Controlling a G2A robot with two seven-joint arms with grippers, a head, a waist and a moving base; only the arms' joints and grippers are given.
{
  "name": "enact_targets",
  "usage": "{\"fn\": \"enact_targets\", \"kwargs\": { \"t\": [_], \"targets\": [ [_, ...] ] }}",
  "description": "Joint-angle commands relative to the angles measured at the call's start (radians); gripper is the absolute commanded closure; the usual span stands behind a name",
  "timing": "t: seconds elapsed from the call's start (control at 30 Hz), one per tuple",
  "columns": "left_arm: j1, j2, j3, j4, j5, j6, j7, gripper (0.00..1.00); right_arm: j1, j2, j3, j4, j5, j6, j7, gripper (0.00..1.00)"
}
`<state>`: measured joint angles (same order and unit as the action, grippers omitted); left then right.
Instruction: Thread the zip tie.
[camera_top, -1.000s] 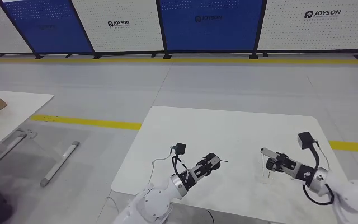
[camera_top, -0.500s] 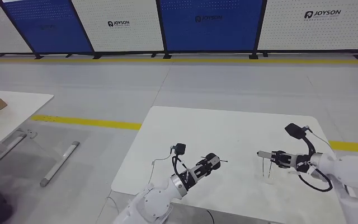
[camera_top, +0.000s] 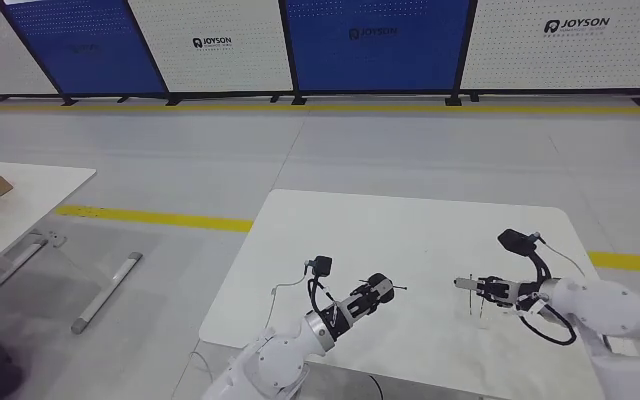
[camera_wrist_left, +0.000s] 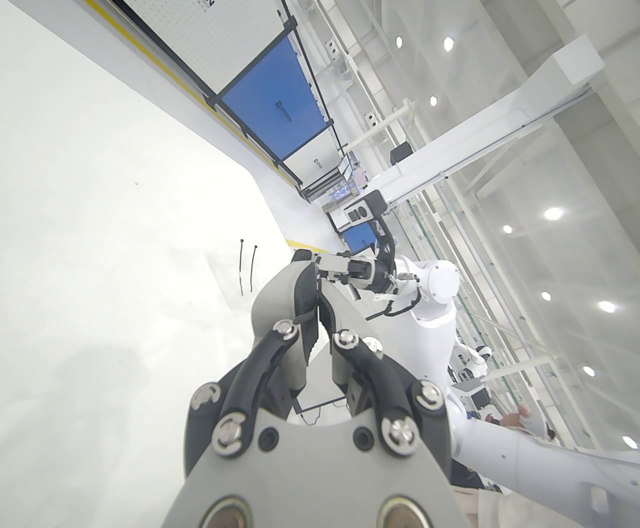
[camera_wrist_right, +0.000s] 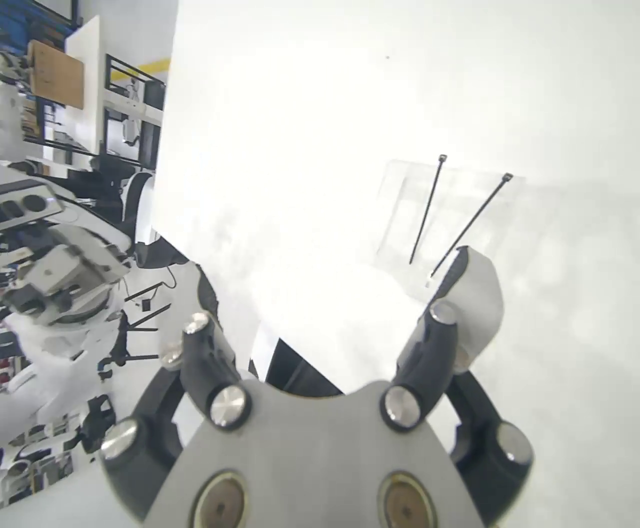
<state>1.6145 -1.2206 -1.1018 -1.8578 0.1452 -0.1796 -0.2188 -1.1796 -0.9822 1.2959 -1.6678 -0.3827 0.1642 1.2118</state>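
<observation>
Early on: not yet threaded.
Pinching one zip tie (camera_top: 401, 289) in the closed left gripper (camera_wrist_left: 316, 287); hovering with right gripper (camera_wrist_right: 332, 272) spread beside two loose ties (camera_wrist_right: 426, 210).

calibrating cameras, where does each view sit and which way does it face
top view: above the arms, looking down at the white table; both arms show.
left wrist view: behind the left tool, shut on a zip tie, facing across the table to the right arm.
right wrist view: behind the open right tool, facing down at the table.
shared: both wrist views catch the two loose zip ties.
</observation>
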Motion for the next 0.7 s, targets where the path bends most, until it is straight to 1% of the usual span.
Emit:
{"fn": "enact_targets", "kwargs": {
  "t": [0.0, 0.07, 0.37, 0.43, 0.5, 0.6, 0.67],
  "targets": [
    [0.0, 0.0, 0.0, 0.0, 0.0, 0.0, 0.0, 1.0, 0.011, -0.003, -0.021, 0.032, 0.01, -0.01, -0.009, 0.0],
    [0.0, 0.0, 0.0, 0.0, 0.0, 0.0, 0.0, 1.0, 0.026, -0.006, -0.04, 0.058, 0.002, -0.02, -0.015, 0.0],
    [0.0, 0.0, 0.0, 0.0, 0.0, 0.0, 0.0, 1.0, 0.028, -0.006, -0.045, 0.059, -0.002, -0.024, -0.01, 0.0],
    [0.0, 0.0, 0.0, 0.0, 0.0, 0.0, 0.0, 1.0, 0.019, -0.006, -0.052, 0.058, -0.002, -0.05, -0.025, 0.0],
    [0.0, 0.0, 0.0, 0.0, 0.0, 0.0, 0.0, 1.0, 0.026, -0.006, -0.053, 0.066, 0.007, -0.057, -0.026, 0.0],
    [0.0, 0.0, 0.0, 0.0, 0.0, 0.0, 0.0, 1.0, 0.043, -0.006, -0.064, 0.05, -0.033, -0.046, -0.036, 0.0],
    [0.0, 0.0, 0.0, 0.0, 0.0, 0.0, 0.0, 1.0, 0.057, -0.005, -0.069, 0.047, -0.066, -0.013, -0.036, 0.0]
  ]
}}
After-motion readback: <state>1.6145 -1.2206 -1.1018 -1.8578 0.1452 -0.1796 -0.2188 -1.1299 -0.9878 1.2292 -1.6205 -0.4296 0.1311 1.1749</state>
